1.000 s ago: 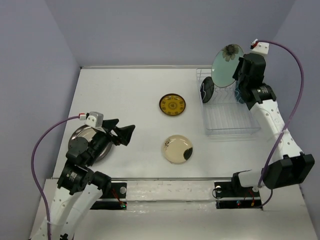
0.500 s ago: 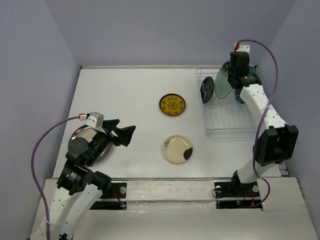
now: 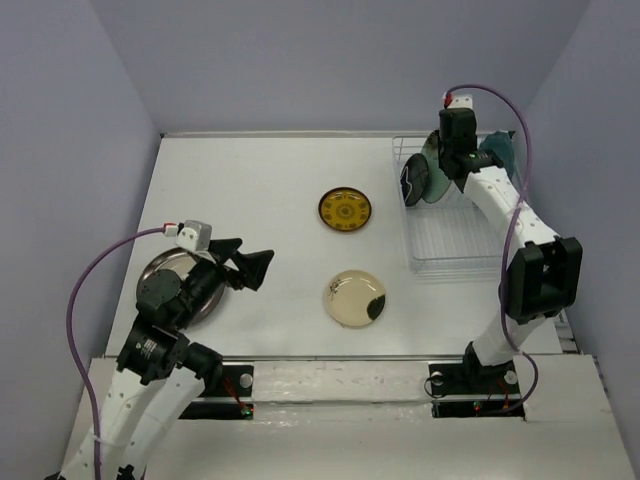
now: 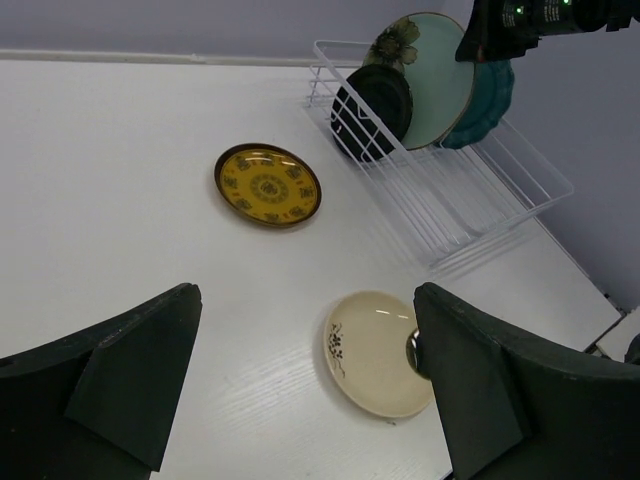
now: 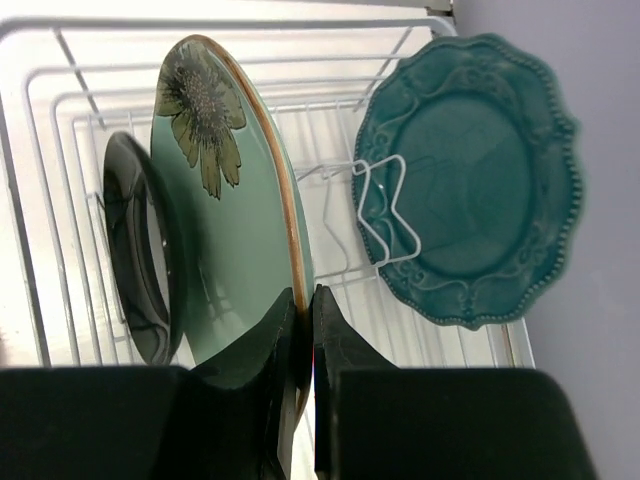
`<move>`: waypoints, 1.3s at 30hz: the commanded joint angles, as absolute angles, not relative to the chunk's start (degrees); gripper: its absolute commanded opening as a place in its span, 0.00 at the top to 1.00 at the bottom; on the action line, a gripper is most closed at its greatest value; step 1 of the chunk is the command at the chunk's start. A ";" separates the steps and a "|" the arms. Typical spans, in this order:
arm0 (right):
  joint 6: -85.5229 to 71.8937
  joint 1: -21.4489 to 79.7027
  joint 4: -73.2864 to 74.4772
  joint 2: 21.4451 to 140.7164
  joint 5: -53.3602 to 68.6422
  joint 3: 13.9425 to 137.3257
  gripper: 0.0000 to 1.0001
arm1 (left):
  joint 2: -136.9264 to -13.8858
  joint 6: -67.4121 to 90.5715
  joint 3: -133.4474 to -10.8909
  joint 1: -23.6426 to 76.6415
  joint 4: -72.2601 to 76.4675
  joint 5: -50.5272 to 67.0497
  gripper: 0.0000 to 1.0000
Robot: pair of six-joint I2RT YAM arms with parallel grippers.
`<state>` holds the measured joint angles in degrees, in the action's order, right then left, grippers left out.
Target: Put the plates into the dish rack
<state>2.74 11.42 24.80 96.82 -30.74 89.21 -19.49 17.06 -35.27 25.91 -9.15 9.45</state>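
Observation:
The white wire dish rack stands at the back right. In it a small black plate and a teal scalloped plate stand on edge. Between them, upright, is the pale aqua plate, and my right gripper is shut on its rim. The yellow plate and the cream plate lie flat mid-table. My left gripper hangs open and holds nothing, partly above the grey metal plate.
The right arm reaches over the rack's near half, whose wire slots hold nothing. Walls close the table at the back and on both sides. The rack's near corner lies close to the right wall.
The right arm has swung left and down, taking the aqua plate from above the rack into it, beside the black plate. The left arm has barely shifted.

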 commanded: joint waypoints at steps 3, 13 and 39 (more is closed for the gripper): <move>7.03 14.94 19.07 99.92 -37.62 91.32 0.93 | -25.39 18.37 -35.60 26.19 -6.85 11.25 0.01; -3.68 14.94 19.51 96.69 -35.52 86.23 0.32 | -33.56 22.49 -34.98 26.10 -5.63 16.34 0.01; -29.18 16.00 -7.91 43.15 6.23 31.12 0.20 | -74.17 35.33 -28.03 46.58 18.45 4.13 0.33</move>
<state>-27.31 15.57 -1.52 44.73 0.71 32.97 -70.98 35.46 -26.48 45.39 10.66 4.23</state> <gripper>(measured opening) 0.802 0.696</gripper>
